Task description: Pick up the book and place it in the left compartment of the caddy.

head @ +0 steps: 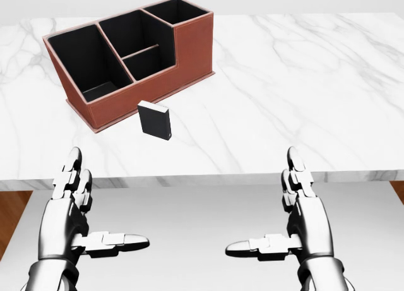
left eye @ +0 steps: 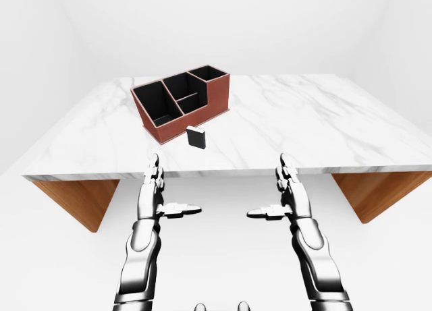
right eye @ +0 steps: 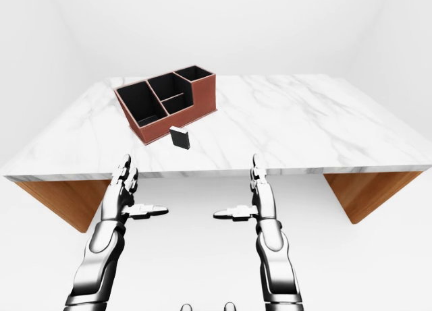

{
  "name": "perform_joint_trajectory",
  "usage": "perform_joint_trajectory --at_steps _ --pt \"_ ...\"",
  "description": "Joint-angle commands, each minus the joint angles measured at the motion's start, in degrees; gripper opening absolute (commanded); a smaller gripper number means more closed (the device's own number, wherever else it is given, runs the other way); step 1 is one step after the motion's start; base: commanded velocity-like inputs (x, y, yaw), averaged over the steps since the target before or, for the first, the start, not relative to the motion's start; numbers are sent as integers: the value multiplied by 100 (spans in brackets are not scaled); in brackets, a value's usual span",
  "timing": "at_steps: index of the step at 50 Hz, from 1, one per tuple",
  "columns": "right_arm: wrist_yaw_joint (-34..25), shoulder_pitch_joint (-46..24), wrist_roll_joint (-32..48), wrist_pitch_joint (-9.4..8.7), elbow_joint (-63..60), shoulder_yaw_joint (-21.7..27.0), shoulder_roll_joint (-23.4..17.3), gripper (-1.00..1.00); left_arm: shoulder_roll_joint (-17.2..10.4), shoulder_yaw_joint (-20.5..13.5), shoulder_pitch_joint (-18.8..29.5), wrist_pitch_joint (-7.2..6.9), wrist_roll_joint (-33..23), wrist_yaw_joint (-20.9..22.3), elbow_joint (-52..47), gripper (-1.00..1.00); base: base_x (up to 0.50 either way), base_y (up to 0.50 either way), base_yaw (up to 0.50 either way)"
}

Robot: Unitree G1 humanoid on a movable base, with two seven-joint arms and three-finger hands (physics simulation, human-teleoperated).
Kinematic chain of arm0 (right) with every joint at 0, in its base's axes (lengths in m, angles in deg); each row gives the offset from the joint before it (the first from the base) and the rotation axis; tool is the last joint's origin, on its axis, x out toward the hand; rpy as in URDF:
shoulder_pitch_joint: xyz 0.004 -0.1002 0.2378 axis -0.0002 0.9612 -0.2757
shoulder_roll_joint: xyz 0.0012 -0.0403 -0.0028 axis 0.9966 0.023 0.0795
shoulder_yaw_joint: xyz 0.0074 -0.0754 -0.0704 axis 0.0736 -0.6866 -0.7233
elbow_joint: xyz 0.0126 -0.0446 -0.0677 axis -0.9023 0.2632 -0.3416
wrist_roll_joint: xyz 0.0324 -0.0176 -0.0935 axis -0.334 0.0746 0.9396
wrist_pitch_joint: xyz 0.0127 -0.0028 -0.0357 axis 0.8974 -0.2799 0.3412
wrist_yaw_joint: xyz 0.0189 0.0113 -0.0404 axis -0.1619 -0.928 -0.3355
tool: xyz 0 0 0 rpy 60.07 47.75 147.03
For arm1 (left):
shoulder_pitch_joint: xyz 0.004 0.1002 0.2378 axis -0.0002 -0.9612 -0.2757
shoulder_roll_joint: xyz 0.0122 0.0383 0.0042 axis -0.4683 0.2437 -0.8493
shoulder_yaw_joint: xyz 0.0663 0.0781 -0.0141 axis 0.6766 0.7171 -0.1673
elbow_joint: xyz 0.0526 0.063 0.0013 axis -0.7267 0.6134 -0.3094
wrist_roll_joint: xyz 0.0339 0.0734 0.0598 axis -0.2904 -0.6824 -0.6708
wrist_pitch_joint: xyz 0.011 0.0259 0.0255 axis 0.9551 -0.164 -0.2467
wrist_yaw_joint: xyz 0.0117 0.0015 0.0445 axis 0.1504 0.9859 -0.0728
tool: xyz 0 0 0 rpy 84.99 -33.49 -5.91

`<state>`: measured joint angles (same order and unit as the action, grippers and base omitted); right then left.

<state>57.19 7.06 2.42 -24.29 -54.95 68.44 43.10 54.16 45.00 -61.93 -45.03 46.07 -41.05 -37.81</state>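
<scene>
Left-eye view first: marble table (left eye: 324, 122) seen whole, with the brown caddy (left eye: 216, 95) sitting toward the far left. Small black book (left eye: 196, 137) standing upright just near of the caddy, close but apparently not touching. Left hand (left eye: 154, 196) and right hand (left eye: 290, 198) both hanging off the near edge of the table, well short of the book. Fingers pointing up, thumbs stuck out toward each other, nothing pinched.

Head view: closer look down. Caddy split into a big left compartment (head: 82, 60), a middle part cut in two by a low divider, and a taller box on the right. Left compartment looks empty apart from a faint lighter patch low down, hard to say what. Book upright and a bit turned, just near of the caddy's near wall, roughly below the middle part. Both hands spread wide, palms facing inward, holding nothing.

Right-eye view: pretty much the same picture, shifted a little. Book clearly apart from both hands, marble between them.

Progress-wise: basically zero. No reach, no grasp, nothing lifted. Everything left to do: get a hand over the table edge to the book (left one looks closer), close round it, carry it up over the caddy wall and drop it in the left compartment.
</scene>
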Motion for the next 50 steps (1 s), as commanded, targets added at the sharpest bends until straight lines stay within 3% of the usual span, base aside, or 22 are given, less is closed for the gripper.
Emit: perform_joint_trajectory --at_steps 1,6,9,12,18,27,30,41,46,47,48,49,50 --pt "189 -66 -100 0 136 14 -24 100 135 299 -132 154 -327 -25 73 100 0 0 0" --pt "196 -38 -135 0 90 15 -20 100 134 293 -156 154 -295 -3 57 100 0 0 0" --pt "185 -33 -155 0 79 11 -23 100 132 266 -140 69 -235 10 8 100 0 0 0" --pt "181 -32 -168 0 82 12 -24 100 137 306 -171 175 -303 -12 35 100 0 0 0" --pt "174 -39 -183 0 115 20 -29 100 144 304 -175 137 -309 -36 -14 100 0 0 0" --pt "207 -53 -183 0 104 25 -24 100 136 307 -154 244 -331 -30 97 100 0 0 0" --pt "208 -64 -218 0 135 50 -25 100 137 295 -168 158 -284 -3 3 100 0 0 0" --pt "224 0 -111 0 58 -2 -28 100 144 288 -235 401 -292 -34 -21 100 0 0 0" --pt "211 1 -135 0 60 17 -27 100 152 239 -225 293 -164 -33 -104 100 0 0 0" --pt "207 3 -155 0 37 25 -24 100 192 102 -180 154 118 -62 -203 100 0 0 0" --pt "207 3 -157 0 35 25 -24 100 182 106 -178 147 147 -76 -209 100 0 0 0" --pt "203 7 -167 0 32 26 -23 100 181 -81 -85 -25 466 -120 -254 100 0 0 0" --pt "202 8 -167 0 30 25 -24 100 142 -107 -46 -12 502 -147 -233 100 0 0 0"
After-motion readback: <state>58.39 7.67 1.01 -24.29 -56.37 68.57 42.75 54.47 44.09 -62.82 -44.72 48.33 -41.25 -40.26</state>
